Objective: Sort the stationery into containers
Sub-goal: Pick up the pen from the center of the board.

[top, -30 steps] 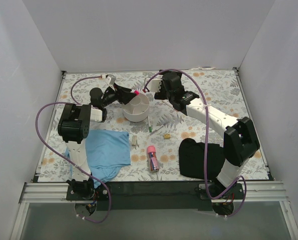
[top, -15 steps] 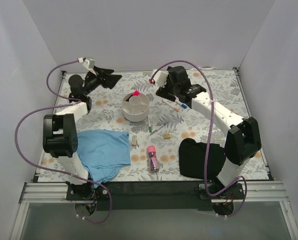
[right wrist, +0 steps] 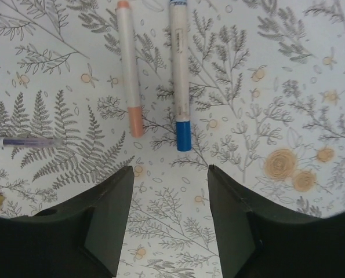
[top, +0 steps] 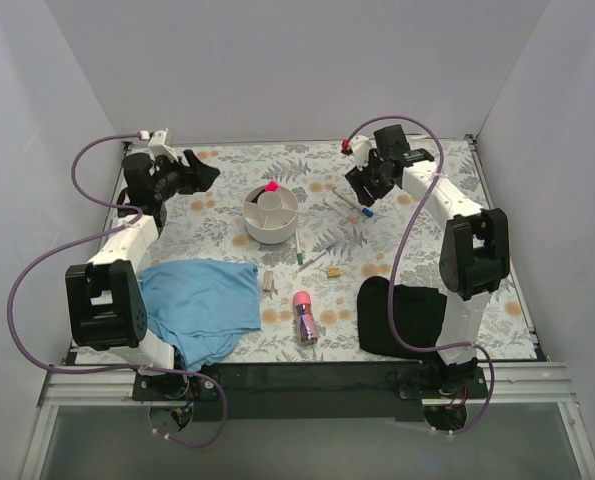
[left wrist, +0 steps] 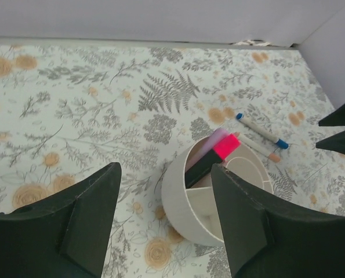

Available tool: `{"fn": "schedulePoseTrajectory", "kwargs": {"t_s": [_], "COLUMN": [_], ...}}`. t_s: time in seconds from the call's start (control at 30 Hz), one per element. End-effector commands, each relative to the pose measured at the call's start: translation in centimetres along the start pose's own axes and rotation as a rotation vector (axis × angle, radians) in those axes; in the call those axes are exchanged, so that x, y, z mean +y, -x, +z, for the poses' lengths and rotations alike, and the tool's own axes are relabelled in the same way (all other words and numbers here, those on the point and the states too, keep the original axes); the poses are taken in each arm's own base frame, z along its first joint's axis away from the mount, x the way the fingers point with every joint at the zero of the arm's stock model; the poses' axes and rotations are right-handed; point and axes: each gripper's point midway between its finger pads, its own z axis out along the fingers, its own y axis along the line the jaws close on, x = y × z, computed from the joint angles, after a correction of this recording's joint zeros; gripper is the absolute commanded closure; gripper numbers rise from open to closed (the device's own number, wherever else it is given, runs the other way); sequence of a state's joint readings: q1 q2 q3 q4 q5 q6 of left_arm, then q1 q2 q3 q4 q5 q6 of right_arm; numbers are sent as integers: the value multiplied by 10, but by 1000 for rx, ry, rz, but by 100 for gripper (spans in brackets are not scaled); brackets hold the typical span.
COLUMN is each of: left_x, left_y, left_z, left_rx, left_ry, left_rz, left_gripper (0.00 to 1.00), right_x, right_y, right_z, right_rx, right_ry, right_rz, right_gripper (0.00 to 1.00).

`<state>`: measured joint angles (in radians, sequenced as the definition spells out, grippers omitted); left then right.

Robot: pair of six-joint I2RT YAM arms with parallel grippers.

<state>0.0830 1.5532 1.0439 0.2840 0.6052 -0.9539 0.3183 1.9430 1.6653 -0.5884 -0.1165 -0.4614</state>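
Observation:
The white round organiser (top: 271, 228) stands at mid-table with a red-pink highlighter (top: 271, 187) upright in a far outer compartment. The left wrist view shows the organiser (left wrist: 181, 197) and highlighter (left wrist: 214, 157) too. My left gripper (top: 199, 170) is open and empty, left of the organiser and apart from it (left wrist: 165, 171). My right gripper (top: 361, 186) is open and empty above an orange-capped pen (right wrist: 129, 75) and a blue-capped pen (right wrist: 180, 75) lying side by side. A green-capped pen (top: 302, 258), a brass piece (top: 332, 270), a grey piece (top: 268, 282) and a stubby pink tube (top: 304, 315) lie nearer.
A blue cloth (top: 202, 300) lies at the near left and a black cloth (top: 402, 315) at the near right. A thin pen (right wrist: 21, 142) lies left of the right gripper. White walls close the table at the back and both sides.
The left gripper has left the highlighter in the organiser and drawn back to the far left. The right gripper has moved right to above the two pens.

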Motion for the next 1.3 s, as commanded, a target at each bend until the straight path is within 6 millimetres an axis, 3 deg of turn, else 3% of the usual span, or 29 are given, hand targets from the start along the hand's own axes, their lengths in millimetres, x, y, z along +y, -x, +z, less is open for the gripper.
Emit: {"fn": "schedulePoseTrajectory", "kwargs": {"t_s": [0.0,0.2,0.47,0.6,0.87,1.27], "left_x": [9,23,37,43,43,37], "left_y": [0,-12,-16,-17,-22,-32], "left_z": [-15,-18,-12,-7,-1,8], "left_rx": [46,120,163,175,204,235], "left_ry": [107,156,186,193,189,175], "left_rz": [52,106,138,145,172,185], "left_gripper": [37,37,37,37,37,36], "right_x": [30,37,50,45,41,43], "right_y": [-18,-13,-38,-37,-31,-39], "right_z": [7,19,35,40,54,80], "right_rx": [22,-8,17,-4,-31,13], "right_ry": [140,195,221,193,165,138], "right_rz": [6,9,37,8,-27,-60], "right_gripper": [44,48,56,64,63,64]}}
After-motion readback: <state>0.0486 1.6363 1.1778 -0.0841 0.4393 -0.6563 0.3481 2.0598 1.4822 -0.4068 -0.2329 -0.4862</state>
